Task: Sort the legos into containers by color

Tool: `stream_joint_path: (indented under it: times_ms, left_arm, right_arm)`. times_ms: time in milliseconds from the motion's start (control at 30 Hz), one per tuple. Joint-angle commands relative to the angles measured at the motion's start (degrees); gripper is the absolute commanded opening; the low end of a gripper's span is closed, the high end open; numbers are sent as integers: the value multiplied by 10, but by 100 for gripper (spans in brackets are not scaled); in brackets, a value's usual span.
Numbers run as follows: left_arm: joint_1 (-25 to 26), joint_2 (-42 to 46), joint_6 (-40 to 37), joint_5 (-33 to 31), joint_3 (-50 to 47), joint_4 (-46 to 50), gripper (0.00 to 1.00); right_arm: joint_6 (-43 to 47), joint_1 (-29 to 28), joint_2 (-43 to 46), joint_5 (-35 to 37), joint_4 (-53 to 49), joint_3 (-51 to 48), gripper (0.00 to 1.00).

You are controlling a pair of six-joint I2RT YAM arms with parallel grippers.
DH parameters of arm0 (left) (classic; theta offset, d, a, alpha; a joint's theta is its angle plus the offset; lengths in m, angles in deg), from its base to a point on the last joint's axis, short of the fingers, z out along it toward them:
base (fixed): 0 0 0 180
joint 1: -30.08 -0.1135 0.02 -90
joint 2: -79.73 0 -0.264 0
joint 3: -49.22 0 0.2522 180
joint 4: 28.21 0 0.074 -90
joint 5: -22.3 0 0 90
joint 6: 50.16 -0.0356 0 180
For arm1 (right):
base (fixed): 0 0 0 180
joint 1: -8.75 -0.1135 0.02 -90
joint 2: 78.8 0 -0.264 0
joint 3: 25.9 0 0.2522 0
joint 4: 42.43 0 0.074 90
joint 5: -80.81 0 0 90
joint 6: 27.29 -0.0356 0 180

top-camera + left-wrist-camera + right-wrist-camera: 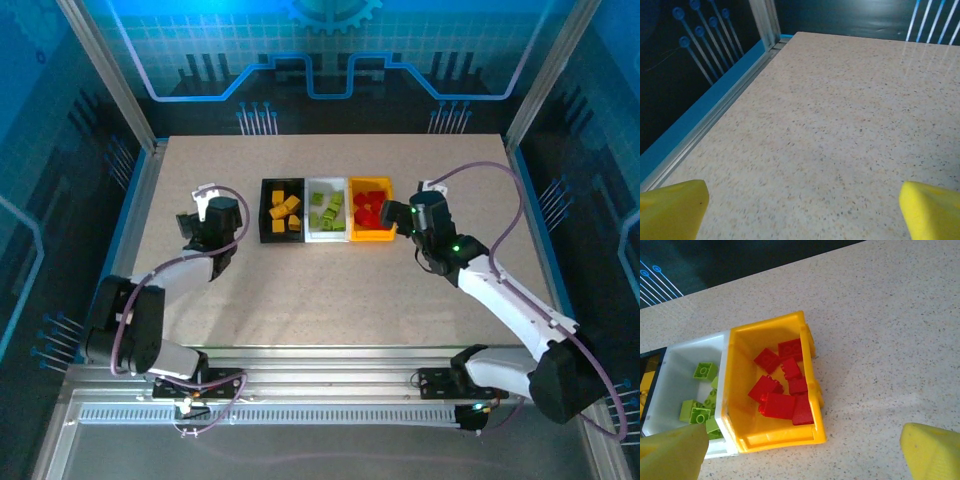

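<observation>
Right jaws, cropped below, partly cover green legos.

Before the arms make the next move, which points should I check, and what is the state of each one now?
1. Right gripper open, nothing between its fingers: ok.
2. Left gripper open, above bare table: ok.
3. Yellow bin holds red bricks alone: ok.
4. White bin holds green bricks alone: ok.
5. Black bin holds yellow-orange bricks alone: ok.
6. Any brick hidden under an arm: cannot tell.
</observation>
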Motion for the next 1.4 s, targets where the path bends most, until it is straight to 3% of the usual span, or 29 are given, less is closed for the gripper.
stream_joint_path:
  times_ms: [0, 67, 233, 300, 467, 600, 667, 733, 967, 1133, 1200, 1267, 1367]
  left_arm:
    - [-21, -9, -83, 76, -10, -96, 99]
    - [-24, -5, -113, 133, -34, -157, 99]
    - [-30, 19, -49, 123, -32, -75, 99]
    - [-33, 11, -48, 121, -53, -85, 99]
    - [-40, -35, -64, 171, -146, -297, 99]
    - [-78, -33, -41, 270, -147, -279, 99]
    - [-92, -73, -47, 294, -190, -412, 99]
    - [-95, -44, -28, 296, -176, -328, 99]
    - [-92, -57, -34, 289, -178, -357, 99]
    - [-92, -57, -37, 294, -176, -353, 99]
    - [-91, -57, -36, 294, -175, -352, 99]
    - [-91, -57, -38, 294, -175, -352, 99]
    - [-91, -57, -37, 294, -175, -351, 99]
  right_arm:
    - [5, 13, 18, 27, -15, 0, 100]
    - [-5, 28, 31, 33, -21, -9, 100]
    - [-26, 56, 81, 61, 8, -55, 100]
    - [-26, 61, 102, 65, 32, -75, 100]
    - [82, 69, 116, 21, 156, -131, 100]
    - [153, 74, 108, 4, 159, -125, 100]
    - [187, 79, 100, 14, 176, -128, 100]
    - [230, 98, 89, 20, 219, -141, 100]
    - [317, 191, -48, -21, 413, -198, 100]
    - [313, 205, -91, -66, 393, -196, 100]
    - [315, 202, -102, -49, 389, -207, 100]
    - [318, 202, -114, -41, 424, -222, 100]
    - [310, 212, -139, -94, 496, -240, 100]
